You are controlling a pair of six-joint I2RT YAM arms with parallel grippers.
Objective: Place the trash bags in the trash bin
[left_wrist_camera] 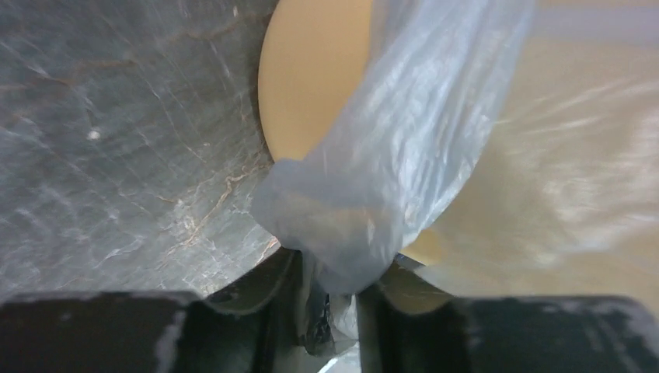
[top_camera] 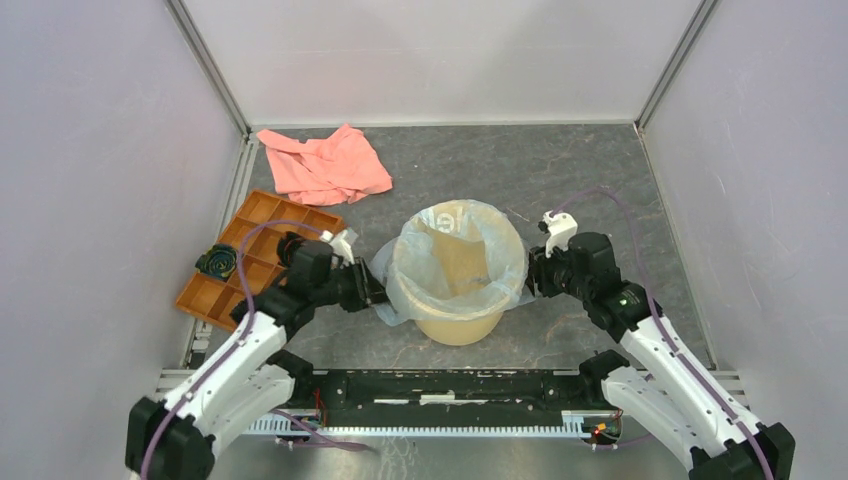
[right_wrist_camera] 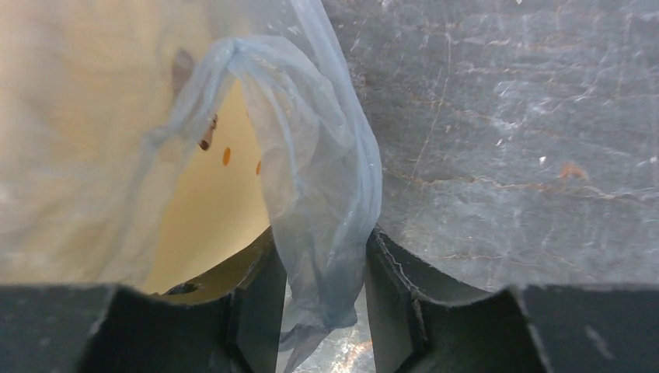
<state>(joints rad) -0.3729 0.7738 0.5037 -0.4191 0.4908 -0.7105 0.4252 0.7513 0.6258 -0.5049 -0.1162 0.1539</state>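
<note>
Trash bag (top_camera: 460, 250) sits opened inside and over the trash bin (top_camera: 458, 328), centre of frame on the counter (top_camera: 570, 180). Left claw (top_camera: 375, 292) pinches film at the left rim, right claw (top_camera: 533, 275) pinches film at the right rim. Likely near done: seat the edges, release.

Well beyond the left claw (top_camera: 378, 292), toward the back of the grey marbled counter (top_camera: 590, 170): a crumpled salmon-pink cloth (top_camera: 325, 163), lying apart from everything else. Just left of that claw: an orange compartmented tray (top_camera: 268, 214), set at an angle on the counter. In a compartment at its left edge, a dark coiled item (top_camera: 217, 263), too small to identify. Beside the right claw (top_camera: 530, 275), scratched, pale-veined counter surface.
</note>
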